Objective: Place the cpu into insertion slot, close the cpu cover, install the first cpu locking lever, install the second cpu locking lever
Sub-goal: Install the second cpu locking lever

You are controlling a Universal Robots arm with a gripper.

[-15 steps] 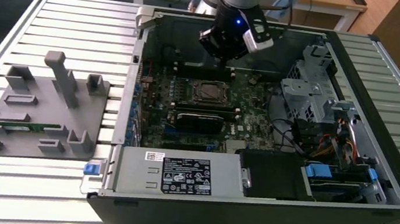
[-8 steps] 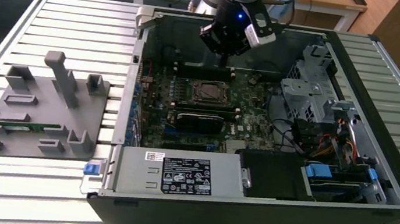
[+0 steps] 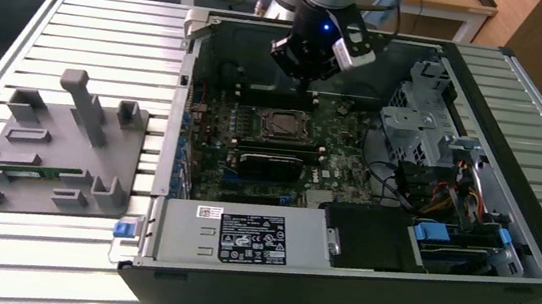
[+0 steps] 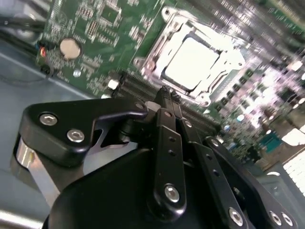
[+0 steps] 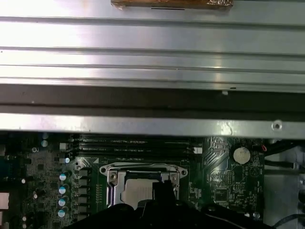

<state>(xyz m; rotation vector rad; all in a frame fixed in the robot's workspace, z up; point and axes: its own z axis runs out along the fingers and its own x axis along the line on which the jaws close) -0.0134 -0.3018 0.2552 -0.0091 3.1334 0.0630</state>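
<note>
Tool (fingers pressed together) hides part of cpu.

You see the cpu seated in the insertion slot, framed by the cpu cover, on the green circuit board below the ribbed metal surface

— Where does the insertion slot sit in the computer case?

— On the motherboard lying in the case. The cpu lies in the slot, with the cpu cover around it.

— And relative to the slot?

— In the exterior view the tool hangs just behind the slot and above it. The drive cage stands to the exterior view's right of the slot, and the fixture tray lies well to its left, outside the case on the bench.
</note>
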